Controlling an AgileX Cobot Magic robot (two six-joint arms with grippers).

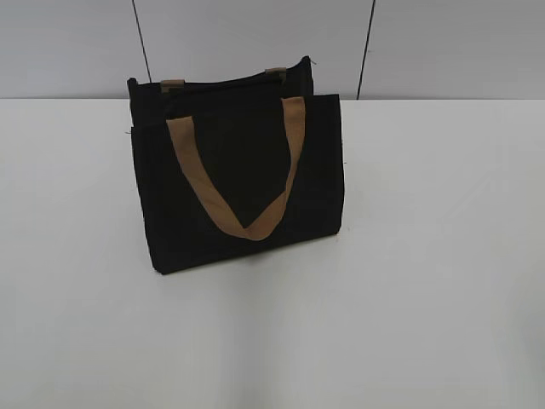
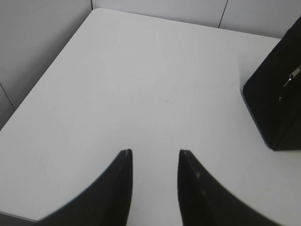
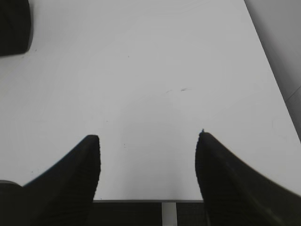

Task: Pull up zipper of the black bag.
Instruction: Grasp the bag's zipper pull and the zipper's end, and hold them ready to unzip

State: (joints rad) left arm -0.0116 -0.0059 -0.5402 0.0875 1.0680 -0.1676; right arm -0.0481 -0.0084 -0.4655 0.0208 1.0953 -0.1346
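Note:
The black bag (image 1: pixel 238 179) stands upright on the white table (image 1: pixel 426 256), left of centre, with a tan strap handle (image 1: pixel 247 204) hanging down its front. Its zipper track (image 1: pixel 221 83) runs along the top edge. In the left wrist view the bag's end (image 2: pixel 277 99) shows at the right, with the small silver zipper pull (image 2: pixel 292 76) near its top. My left gripper (image 2: pixel 154 153) is open and empty over bare table, left of the bag. My right gripper (image 3: pixel 148 137) is open wide and empty near the table's front edge; a bag corner (image 3: pixel 14 26) shows far left. Neither gripper appears in the exterior view.
A grey wall with dark seams (image 1: pixel 366 51) stands behind the table. The table's front edge (image 3: pixel 150 201) lies just under my right gripper. The table's left edge and back corner (image 2: pixel 89 14) show in the left wrist view.

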